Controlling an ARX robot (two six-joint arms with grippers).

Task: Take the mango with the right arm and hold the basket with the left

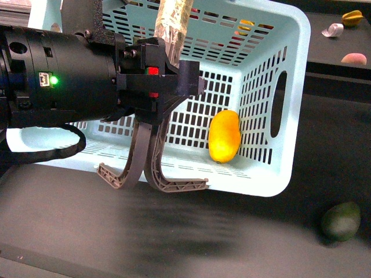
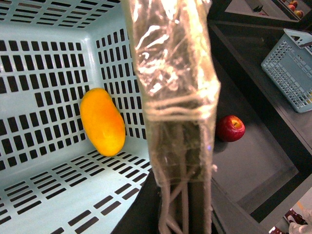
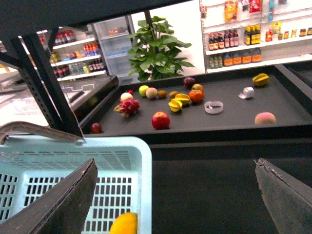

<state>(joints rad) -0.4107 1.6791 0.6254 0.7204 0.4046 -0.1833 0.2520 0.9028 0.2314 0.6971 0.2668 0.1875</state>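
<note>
Your basket (image 1: 264, 184) stood on the worktop (image 1: 87, 231), just behind your left fingers (image 1: 137, 150); I cannot tell if those gripped anything. Your right fingers (image 3: 63, 204) were spread wide, empty. The mango (image 1: 224, 136) lay in the basket, right of the left fingers.

Dark green oval fruit (image 1: 341, 220) sitting alone on the black counter. Further back there's a star fruit (image 1: 352, 17), a pinkish peach (image 1: 353, 58) and a silvery tape roll (image 1: 332, 29). Also 1 red apple (image 2: 230, 128) by itself, a slotted blue crate (image 2: 290, 73) on another ledge, and a leafy potted plant (image 3: 156, 48) behind the fruit display.
</note>
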